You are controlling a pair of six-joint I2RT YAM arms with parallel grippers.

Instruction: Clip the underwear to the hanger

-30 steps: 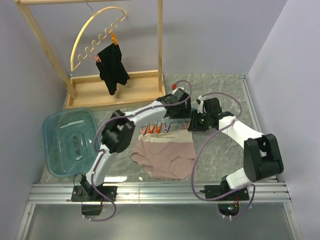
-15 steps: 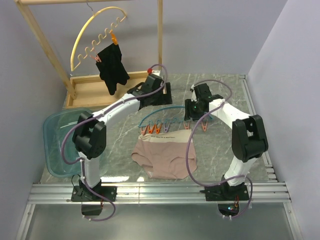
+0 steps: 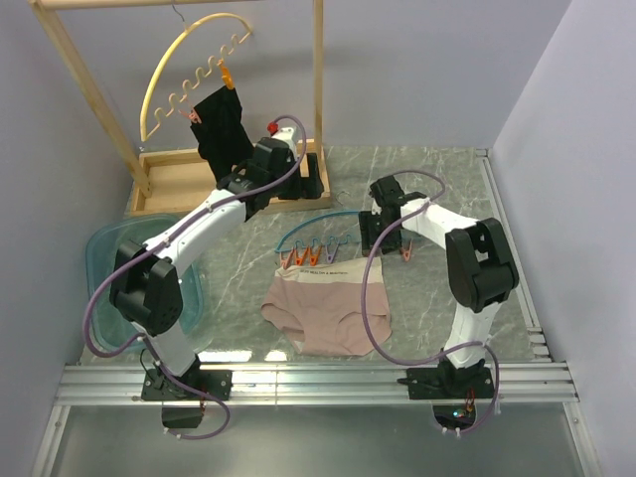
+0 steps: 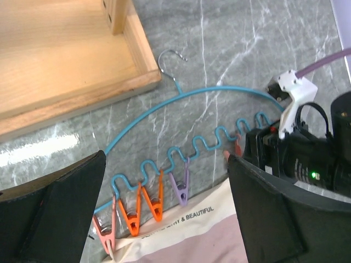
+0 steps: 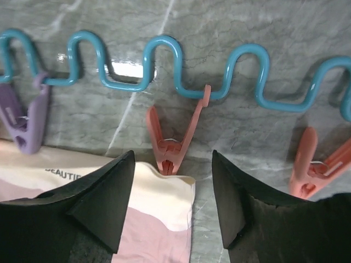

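The pink-beige underwear (image 3: pixel 326 310) lies flat on the table, its cream waistband (image 4: pixel 189 218) toward the light-blue hanger (image 3: pixel 306 225). The hanger lies flat behind it, hook (image 4: pixel 169 57) toward the wooden base. In the left wrist view a pink clip (image 4: pixel 104 234), two orange clips and a purple clip (image 4: pixel 180 189) reach the waistband edge. In the right wrist view a pink clip (image 5: pixel 171 147) grips the waistband's right corner (image 5: pixel 167 194). My left gripper (image 3: pixel 310 183) is open and empty above the hook end. My right gripper (image 5: pixel 173 164) is open, straddling that clip.
A wooden rack (image 3: pixel 234 174) stands at the back left with a yellow hanger (image 3: pixel 189 70) and a black garment (image 3: pixel 225 134). A blue plastic tub (image 3: pixel 104 253) sits at the left. A second pink clip (image 5: pixel 307 164) hangs free to the right. Metal rails (image 3: pixel 318 383) run along the near edge.
My left arm has swung back and left, off the hanger toward the rack base. My right gripper has stayed at the hanger's right end. The underwear has not moved.
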